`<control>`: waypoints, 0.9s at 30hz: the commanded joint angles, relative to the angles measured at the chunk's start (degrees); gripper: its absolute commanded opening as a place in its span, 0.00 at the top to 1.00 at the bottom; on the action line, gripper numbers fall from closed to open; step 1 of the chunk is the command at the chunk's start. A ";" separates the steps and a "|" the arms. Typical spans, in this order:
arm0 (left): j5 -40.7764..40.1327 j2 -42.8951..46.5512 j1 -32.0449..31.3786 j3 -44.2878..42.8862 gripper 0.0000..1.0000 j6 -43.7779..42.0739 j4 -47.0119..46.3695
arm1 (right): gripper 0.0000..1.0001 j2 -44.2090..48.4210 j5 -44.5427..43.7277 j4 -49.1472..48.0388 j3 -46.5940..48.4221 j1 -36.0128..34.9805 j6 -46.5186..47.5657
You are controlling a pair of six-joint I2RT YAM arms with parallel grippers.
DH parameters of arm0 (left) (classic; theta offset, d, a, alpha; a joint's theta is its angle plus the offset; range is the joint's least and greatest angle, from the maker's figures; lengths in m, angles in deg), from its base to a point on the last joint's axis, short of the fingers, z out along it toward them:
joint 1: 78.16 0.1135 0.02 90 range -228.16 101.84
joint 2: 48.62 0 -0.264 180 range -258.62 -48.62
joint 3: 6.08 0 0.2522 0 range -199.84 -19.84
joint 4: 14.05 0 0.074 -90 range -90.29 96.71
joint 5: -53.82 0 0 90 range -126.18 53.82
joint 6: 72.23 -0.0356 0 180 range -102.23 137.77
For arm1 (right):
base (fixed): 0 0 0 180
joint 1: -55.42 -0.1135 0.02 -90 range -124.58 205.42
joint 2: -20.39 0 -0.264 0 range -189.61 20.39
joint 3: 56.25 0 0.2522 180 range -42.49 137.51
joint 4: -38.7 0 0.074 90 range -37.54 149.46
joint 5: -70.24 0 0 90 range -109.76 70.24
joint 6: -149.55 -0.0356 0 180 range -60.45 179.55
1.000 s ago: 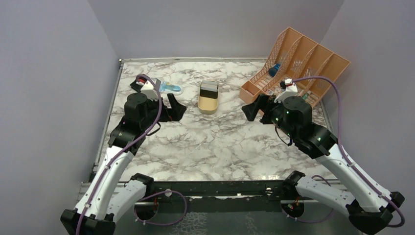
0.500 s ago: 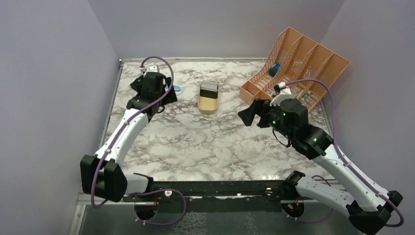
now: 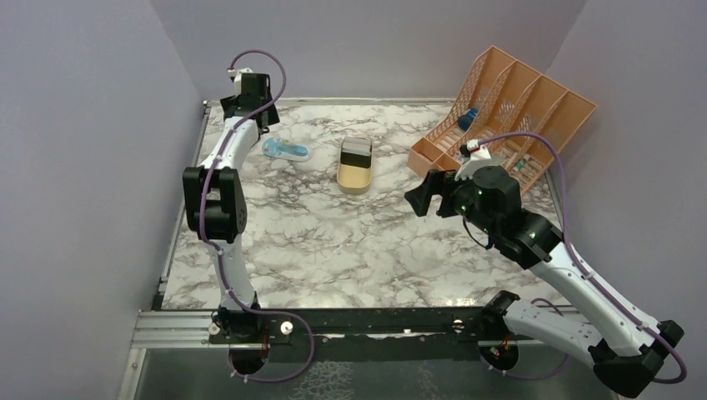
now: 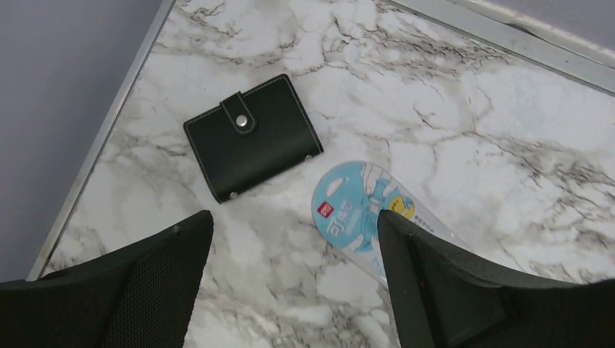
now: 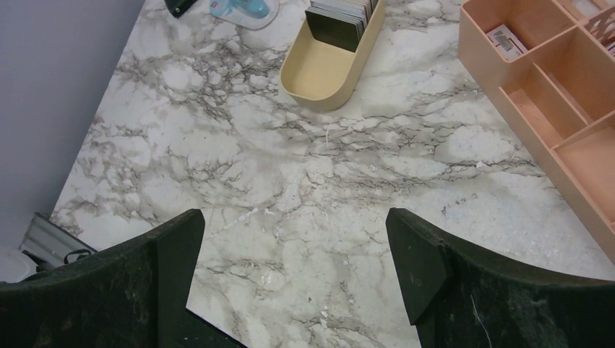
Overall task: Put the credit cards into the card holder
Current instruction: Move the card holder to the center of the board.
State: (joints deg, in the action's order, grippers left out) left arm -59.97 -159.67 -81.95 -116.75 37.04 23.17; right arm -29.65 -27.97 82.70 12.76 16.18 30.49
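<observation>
The card holder (image 4: 250, 136), a closed black wallet with a snap tab, lies flat near the table's back left corner. My left gripper (image 4: 294, 217) hovers above and just short of it, open and holding nothing; in the top view this gripper (image 3: 248, 117) hides the holder. The credit cards (image 5: 348, 14) stand as a grey stack inside the gold tin (image 5: 323, 72), seen mid-table from above as cards (image 3: 357, 150) in the tin (image 3: 353, 177). My right gripper (image 5: 294, 217) is open over bare marble, to the right of the tin in the top view (image 3: 423, 192).
A blue-and-white blister package (image 4: 359, 210) lies right of the card holder, partly under my left gripper's right finger (image 4: 450, 283). An orange slotted desk organizer (image 3: 508, 104) holding small items fills the back right. A metal rail (image 4: 101, 152) and grey walls bound the left side.
My left arm has stretched from the middle left out to the back left corner, its jaws narrowing slightly. The right gripper has drifted a little to the left.
</observation>
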 commanded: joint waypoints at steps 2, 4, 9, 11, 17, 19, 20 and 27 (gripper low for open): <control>1.28 -14.17 2.85 -12.11 0.14 -2.85 -0.21 | 0.02 1.44 1.21 -1.66 2.82 0.45 2.41; 1.64 -18.89 3.69 -16.26 0.15 -3.61 0.33 | 0.02 2.27 1.87 -2.43 2.25 0.40 2.35; 1.00 -26.76 5.35 -22.74 0.15 -4.34 0.24 | 0.02 2.78 1.87 -4.19 -0.07 0.41 1.90; 2.91 -29.32 6.13 -24.76 0.15 -4.20 -0.31 | 0.02 1.80 1.85 -4.24 -0.05 0.44 1.90; 1.31 -36.27 6.59 -28.68 0.15 -4.01 1.23 | 0.04 -1.49 1.42 -1.98 1.79 0.44 1.72; 0.44 -36.07 7.00 -26.84 0.16 -1.52 2.55 | 0.04 -1.22 1.15 -2.05 1.36 0.40 1.32; 0.31 -35.71 7.26 -25.89 0.18 -0.06 3.41 | 0.04 -0.93 1.16 -2.28 0.98 0.44 1.29; 1.71 -28.32 7.63 -15.94 0.26 8.05 7.31 | 0.04 1.85 0.99 -2.62 0.13 0.44 1.37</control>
State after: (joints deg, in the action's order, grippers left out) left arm -59.77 -190.94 -75.18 -139.39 37.98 21.73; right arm -29.76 -27.34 81.12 13.35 16.18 31.75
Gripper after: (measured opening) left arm 0.756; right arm 0.966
